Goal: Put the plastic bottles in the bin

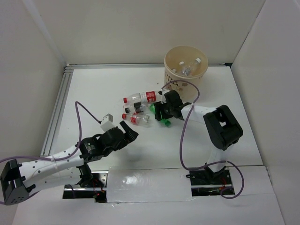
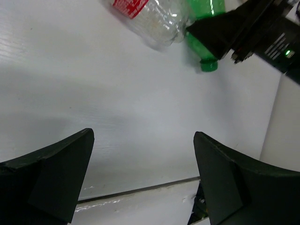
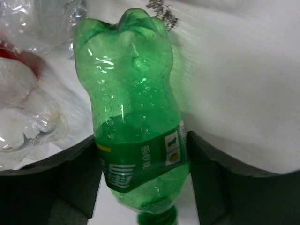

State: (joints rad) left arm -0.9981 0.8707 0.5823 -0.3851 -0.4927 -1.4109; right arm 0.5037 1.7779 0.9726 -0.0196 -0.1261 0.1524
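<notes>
My right gripper has its jaws pressed against both sides of the green bottle at its label. The bottle lies on the table with its cap toward me. Three clear bottles with red caps and red/white labels lie just left of it: one at the far side, one in the middle, one nearest. My left gripper is open and empty, just short of the nearest clear bottle. The beige bin stands at the back right with clear bottles inside.
A metal rail runs along the table's left edge. White walls close in the left, back and right sides. A purple cable loops from the right arm over the table. A small white block sits on the left arm.
</notes>
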